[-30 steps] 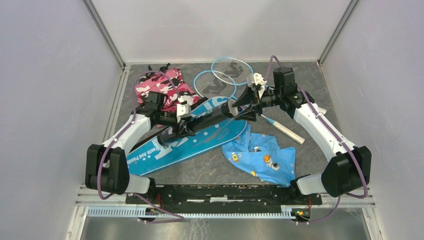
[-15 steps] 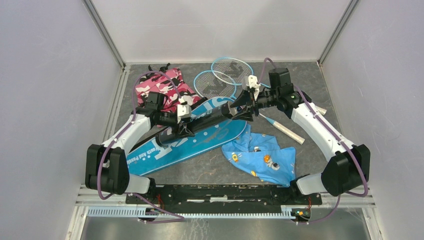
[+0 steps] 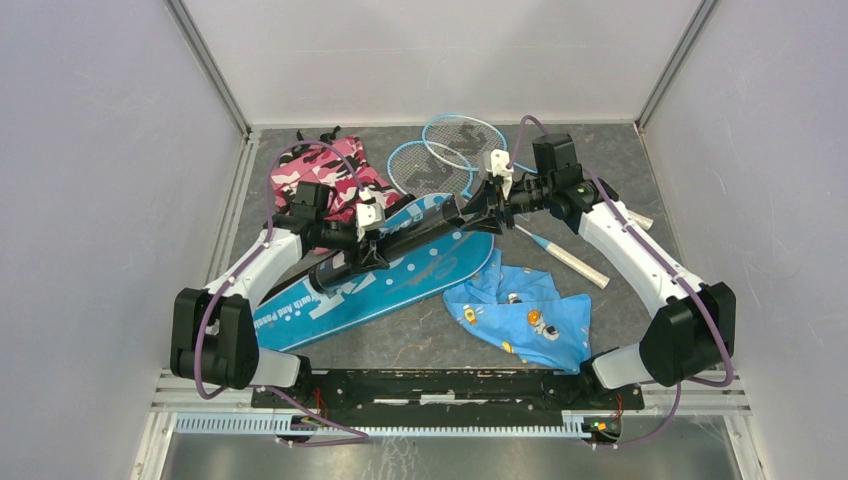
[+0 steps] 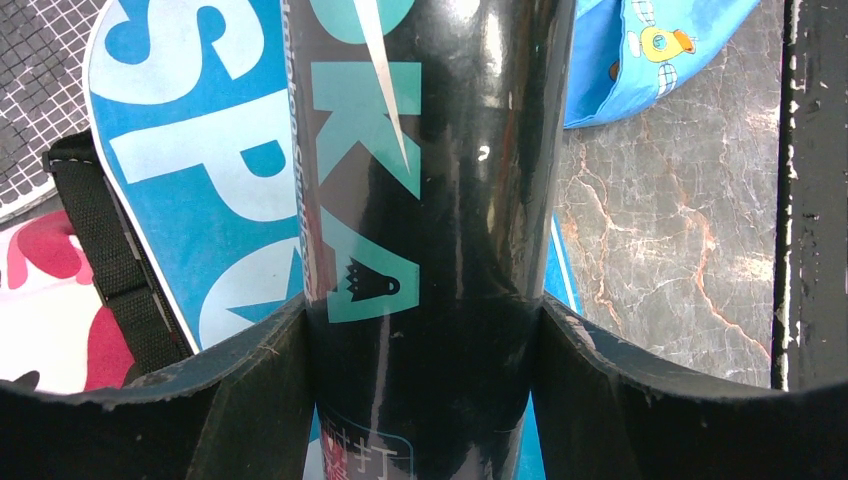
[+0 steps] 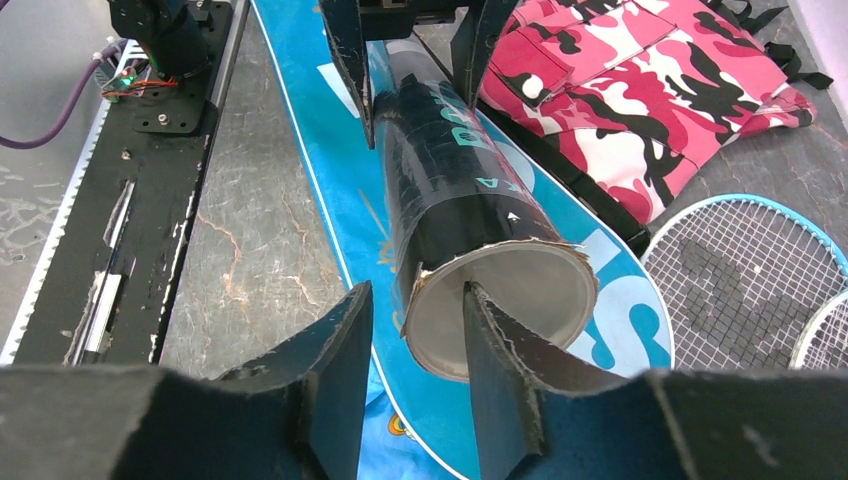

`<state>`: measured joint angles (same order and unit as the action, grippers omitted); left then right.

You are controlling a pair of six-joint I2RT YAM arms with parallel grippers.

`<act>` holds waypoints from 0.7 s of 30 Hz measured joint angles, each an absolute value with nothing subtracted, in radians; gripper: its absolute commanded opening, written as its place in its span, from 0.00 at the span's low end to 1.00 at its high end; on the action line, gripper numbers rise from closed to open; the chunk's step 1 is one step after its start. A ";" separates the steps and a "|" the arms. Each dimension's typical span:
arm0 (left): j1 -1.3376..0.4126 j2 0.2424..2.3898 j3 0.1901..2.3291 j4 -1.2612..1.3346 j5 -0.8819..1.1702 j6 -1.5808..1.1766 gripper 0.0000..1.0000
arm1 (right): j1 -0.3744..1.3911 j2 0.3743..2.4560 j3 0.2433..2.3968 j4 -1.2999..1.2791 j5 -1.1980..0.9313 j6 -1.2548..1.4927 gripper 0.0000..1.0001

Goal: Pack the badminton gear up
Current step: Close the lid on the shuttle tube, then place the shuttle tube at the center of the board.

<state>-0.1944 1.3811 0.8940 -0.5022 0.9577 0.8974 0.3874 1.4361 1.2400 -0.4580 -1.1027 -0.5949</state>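
Well, from the top external camera I see the black tube (image 3: pixel 410 235) held off the table (image 3: pixel 400 345), slanting above the blue "SPORT" cover (image 3: pixel 330 300). My left gripper (image 3: pixel 370 257) clamps the tube near its lower end, and my right gripper (image 3: pixel 470 212) sits at its upper end. The two light-blue racquets (image 3: pixel 440 160) lie at the back with their heads overlapping, beside the pink camouflage bag (image 3: pixel 320 175). The blue cartoon cloth (image 3: pixel 525 315) is bunched just right of the cover.

On the left wrist camera, both jaws of the left gripper (image 4: pixel 425 330) press against the sides of the tube (image 4: pixel 430 200), so it has a firm hold. Beneath it I make out the cover (image 4: pixel 180 150), a corner of the cloth (image 4: pixel 650 50) and a bit of the bag (image 4: pixel 40 330).

On the right wrist camera, the tube's (image 5: pixel 450 190) open mouth faces me. The right gripper (image 5: pixel 415 310) stands at a narrow gap, one finger outside the wall and the other in front of the opening, with the rim between them. Neither finger clearly presses it. Farther along, the left gripper (image 5: pixel 410 50) pinches the tube over the cover (image 5: pixel 300 150), with the bag (image 5: pixel 640 90) and a racquet head (image 5: pixel 730 270) to the right.
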 measured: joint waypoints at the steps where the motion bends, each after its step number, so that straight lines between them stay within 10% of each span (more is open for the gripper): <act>1: -0.195 1.381 0.894 -0.498 0.953 0.892 0.02 | 0.387 1.439 1.245 -0.465 -1.098 -0.601 0.58; 7: -0.203 1.381 0.899 -0.455 0.909 0.848 0.02 | 0.360 1.440 1.256 -0.503 -1.097 -0.596 0.84; 21: -0.108 1.420 1.052 -0.422 0.529 0.792 0.07 | 0.246 1.336 1.208 -0.480 -0.996 -0.554 0.89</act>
